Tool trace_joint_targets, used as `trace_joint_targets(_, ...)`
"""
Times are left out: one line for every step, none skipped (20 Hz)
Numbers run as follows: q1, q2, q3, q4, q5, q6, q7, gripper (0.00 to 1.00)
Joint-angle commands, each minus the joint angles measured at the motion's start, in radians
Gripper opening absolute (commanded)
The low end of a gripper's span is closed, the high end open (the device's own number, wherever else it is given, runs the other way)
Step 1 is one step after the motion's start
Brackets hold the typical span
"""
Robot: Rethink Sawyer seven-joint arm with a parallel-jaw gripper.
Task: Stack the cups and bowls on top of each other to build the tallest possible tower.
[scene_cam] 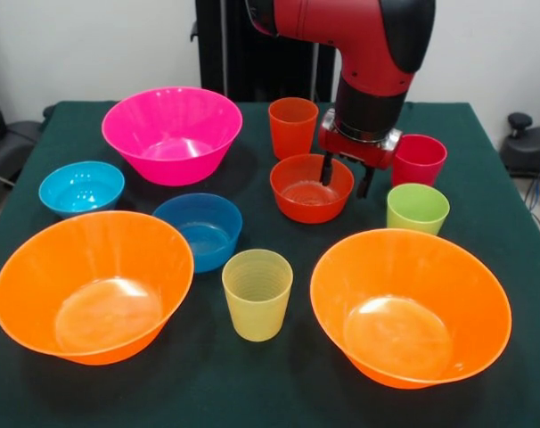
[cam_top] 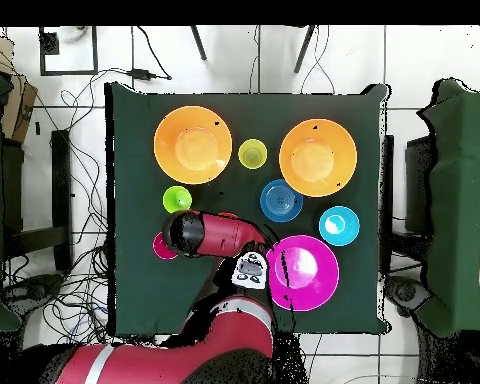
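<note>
The front camera sits low and close at the near edge of the dark green cloth-covered tabletop, facing the far wall. The overhead camera looks straight down from high up, half-turned. Both share the whole tabletop.

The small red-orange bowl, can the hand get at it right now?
Probably yes. The hand hangs open right at the red-orange bowl, fingers straddling its rim on the red-pink cup's side. Nothing sits between them, and the bowl looks empty.
</note>
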Motion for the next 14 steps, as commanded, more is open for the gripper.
trace_joint_targets(-0.001, 0.006, 0.061, -0.070, 0.014, -0.042, 0.131, 1.00)
trace_joint_targets(-0.004, 0.007, 0.063, -0.070, 0.013, -0.042, 0.128, 1.00)
trace_joint_targets(-0.004, 0.007, 0.064, -0.070, 0.012, -0.042, 0.127, 1.00)
trace_joint_targets(-0.002, 0.007, 0.063, -0.074, 0.013, -0.036, 0.127, 1.00)
trace_joint_targets(-0.001, 0.007, 0.063, -0.074, 0.013, -0.036, 0.128, 1.00)
trace_joint_targets(0.002, 0.007, 0.061, -0.075, 0.011, -0.040, 0.128, 1.00)
trace_joint_targets(0.006, 0.008, 0.059, -0.076, 0.008, -0.044, 0.128, 1.00)
trace_joint_targets(0.001, 0.015, 0.064, -0.076, 0.002, -0.061, 0.121, 1.00)
trace_joint_targets(0.000, 0.025, 0.065, -0.078, 0.001, -0.072, 0.121, 1.00)
trace_joint_targets(-0.001, 0.035, 0.065, -0.079, -0.001, -0.084, 0.122, 1.00)
trace_joint_targets(-0.005, 0.042, 0.070, -0.077, -0.002, -0.095, 0.121, 1.00)
trace_joint_targets(-0.011, 0.054, 0.078, -0.076, -0.002, -0.111, 0.122, 1.00)
trace_joint_targets(-0.011, 0.060, 0.078, -0.078, -0.002, -0.115, 0.122, 1.00)
trace_joint_targets(-0.011, 0.068, 0.077, -0.080, -0.004, -0.123, 0.122, 1.00)
